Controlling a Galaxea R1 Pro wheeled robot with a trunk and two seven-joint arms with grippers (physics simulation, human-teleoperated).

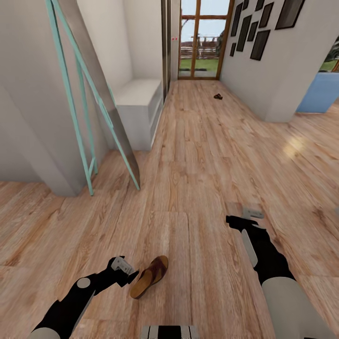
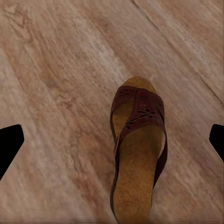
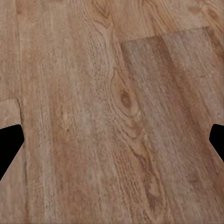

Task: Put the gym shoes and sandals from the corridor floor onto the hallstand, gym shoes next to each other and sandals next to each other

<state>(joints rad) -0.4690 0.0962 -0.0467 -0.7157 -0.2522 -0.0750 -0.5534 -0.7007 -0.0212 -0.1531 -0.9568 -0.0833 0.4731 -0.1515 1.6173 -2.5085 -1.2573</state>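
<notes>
Low in the head view, just left of centre, one sandal (image 1: 150, 276) lies flat on the corridor floor (image 1: 197, 179), and the left tool (image 1: 123, 268) sits just beside its heel end. In the left wrist view that tool's tips stand wide apart at the frame edges with nothing between them, so it is open; the sandal (image 2: 137, 154) lies ahead, within the width of the gap, only slightly right of its middle. That offset is small: once lowered, the tips would probably close on both sides of the sandal. A pinch on the thin strap alone could still let it swing and drop.

The right tool (image 1: 240, 219), at lower right of the head view, hangs over bare floor (image 3: 112, 112); its tips likewise stand wide apart, holding nothing.

Far up the corridor, near the glass door (image 1: 202, 40) at top centre, a small dark object (image 1: 218, 96) lies on the floor, too small to identify. A pale grey surface (image 1: 139, 106) stands against the left wall at upper left; whether it is the hallstand I cannot tell. A leaning folded ironing board with teal legs (image 1: 89, 99) juts out in front of it and could obstruct a carrying arm.
</notes>
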